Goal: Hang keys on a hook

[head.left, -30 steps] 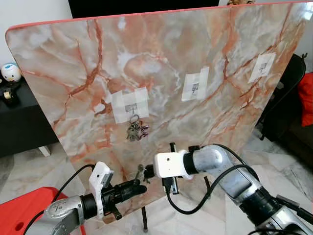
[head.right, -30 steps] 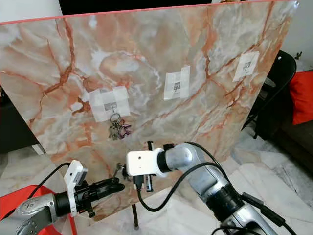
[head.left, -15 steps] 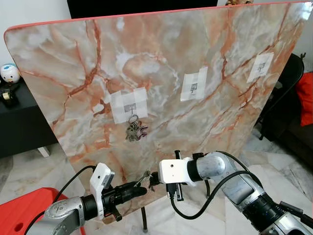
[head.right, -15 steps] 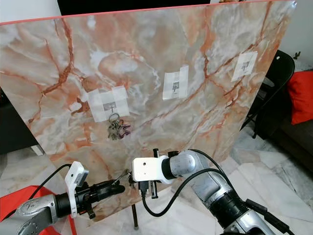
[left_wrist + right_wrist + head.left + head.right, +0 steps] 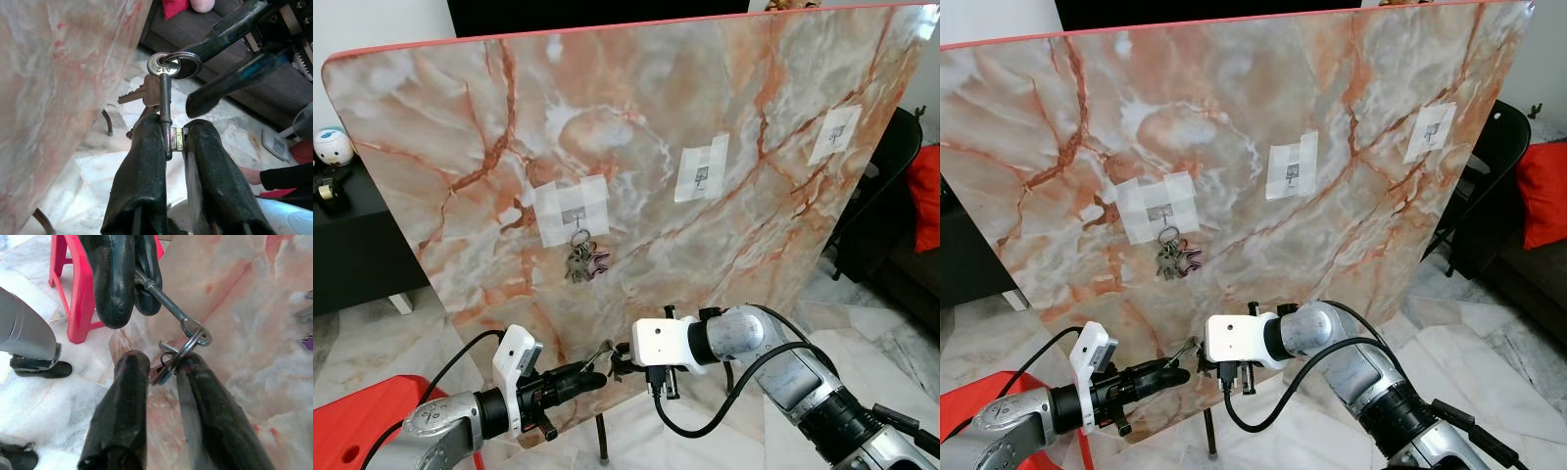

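My left gripper [image 5: 172, 132] is shut on the shaft of a long silver key [image 5: 165, 100], low in front of the marble board [image 5: 636, 117]. The key ring [image 5: 175, 63] with more keys hangs at its tip. My right gripper [image 5: 164, 364] meets it from the right and is open, with one finger [image 5: 205, 396] pushed into the key ring [image 5: 188, 345]. In the head views both grippers meet at the keys [image 5: 604, 351]. Three taped hooks sit on the board: the left hook [image 5: 576, 217] carries another key bunch [image 5: 583, 262], the middle hook [image 5: 702, 176] and right hook [image 5: 839, 134] are bare.
A red stool [image 5: 352, 436] stands at the lower left. A black cabinet [image 5: 357, 245] with a small white toy [image 5: 333, 145] is behind the board on the left. A black chair [image 5: 891, 186] and a red cushion [image 5: 928, 201] are at the right.
My right arm has dropped lower and its fingers have opened at the key ring held out by the left gripper. In the last half second almost nothing moved.
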You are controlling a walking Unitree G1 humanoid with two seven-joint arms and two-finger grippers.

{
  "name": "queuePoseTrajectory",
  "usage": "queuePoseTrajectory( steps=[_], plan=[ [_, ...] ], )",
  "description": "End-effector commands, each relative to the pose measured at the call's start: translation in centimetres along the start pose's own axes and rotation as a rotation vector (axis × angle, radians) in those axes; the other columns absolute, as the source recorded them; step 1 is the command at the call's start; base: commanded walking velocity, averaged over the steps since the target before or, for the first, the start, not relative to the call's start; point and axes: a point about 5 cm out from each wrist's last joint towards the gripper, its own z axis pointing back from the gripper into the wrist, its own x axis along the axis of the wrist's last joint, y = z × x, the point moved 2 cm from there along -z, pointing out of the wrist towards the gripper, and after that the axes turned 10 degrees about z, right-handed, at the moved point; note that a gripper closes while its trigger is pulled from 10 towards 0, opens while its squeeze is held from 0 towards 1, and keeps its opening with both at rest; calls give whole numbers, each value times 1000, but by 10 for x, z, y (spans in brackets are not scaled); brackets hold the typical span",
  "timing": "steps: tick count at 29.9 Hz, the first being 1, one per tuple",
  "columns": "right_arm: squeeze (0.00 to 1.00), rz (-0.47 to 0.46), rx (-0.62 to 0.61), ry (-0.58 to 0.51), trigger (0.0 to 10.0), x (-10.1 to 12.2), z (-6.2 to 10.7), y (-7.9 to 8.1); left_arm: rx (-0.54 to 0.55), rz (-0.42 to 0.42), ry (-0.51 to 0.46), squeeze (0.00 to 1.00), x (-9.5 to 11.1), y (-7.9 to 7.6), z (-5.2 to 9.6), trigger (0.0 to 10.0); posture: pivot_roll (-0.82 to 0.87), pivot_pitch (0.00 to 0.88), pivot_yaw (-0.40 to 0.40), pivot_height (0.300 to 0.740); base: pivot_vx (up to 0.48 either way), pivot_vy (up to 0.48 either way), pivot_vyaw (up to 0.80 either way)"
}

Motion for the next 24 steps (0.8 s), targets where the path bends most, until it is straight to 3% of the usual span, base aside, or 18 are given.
queuePoseTrajectory(
  steps=[1, 7, 9, 15, 20, 24],
  plan=[
    [0, -17, 0, 36, 10000, -10, 4, 0, 34, -45, -21, 0, 9, 6, 3, 0, 54, 0, -62, 728, 0, 0, 0],
    [0, -1, -5, 77, 10000, -15, 7, -2, 34, -51, 1, 0, 6, 5, 4, 0, 56, 0, -63, 728, 0, 0, 0],
    [0, 47, -25, 174, 10000, -28, 9, -7, 23, -58, 40, 0, 1, 4, 5, 0, 52, 0, -62, 728, 0, 0, 0],
    [0, 55, -75, 225, 10000, -37, 8, -13, 17, -76, 72, 0, -2, 3, 5, 0, 60, 0, -63, 728, 0, 0, 0],
    [0, 39, -89, 240, 10000, -44, 6, -12, 37, -91, 98, 0, -5, 6, 7, 0, 58, 0, -62, 728, 0, 0, 0],
    [0, -24, -97, 280, 10000, -60, 3, -2, 114, -135, 157, 0, -15, 16, 10, 0, 58, 0, -62, 728, 0, 0, 0]
  ],
)
